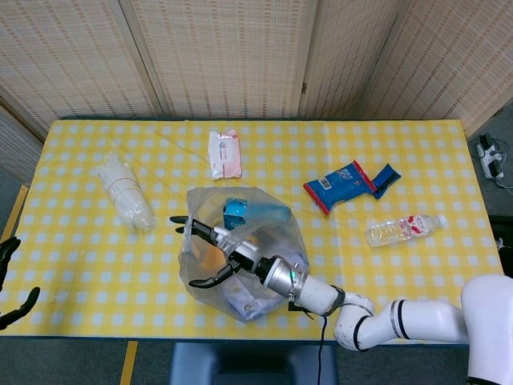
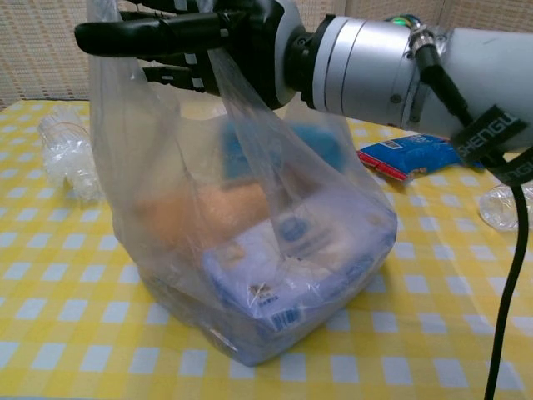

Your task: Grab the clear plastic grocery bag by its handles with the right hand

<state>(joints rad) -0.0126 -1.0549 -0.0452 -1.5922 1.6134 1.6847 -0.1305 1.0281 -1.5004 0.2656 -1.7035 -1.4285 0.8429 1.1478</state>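
At the near table edge, left hand (image 1: 10, 277) hangs idle, fingers spread, holding nothing. Just beyond, clear plastic grocery bag (image 2: 250, 250) sits mid-front on the yellow checkered table (image 1: 80, 265). Right hand (image 2: 212, 37) is threaded through the bag handles (image 2: 225, 71) at the top, black fingers (image 2: 125, 35) extended and apart, not closed; handles drape over them. Judgement: reach-in done, closing the grasp and taking weight left. Bag contents: blue box (image 1: 240, 212), an orange-tan item, a white-and-blue pack at the bottom; labels unreadable. Farther out: clear water bottle (image 1: 405, 228), blue snack packet (image 1: 341, 184), stack of clear cups (image 1: 124, 192), pink-white wipes pack (image 1: 224, 152).
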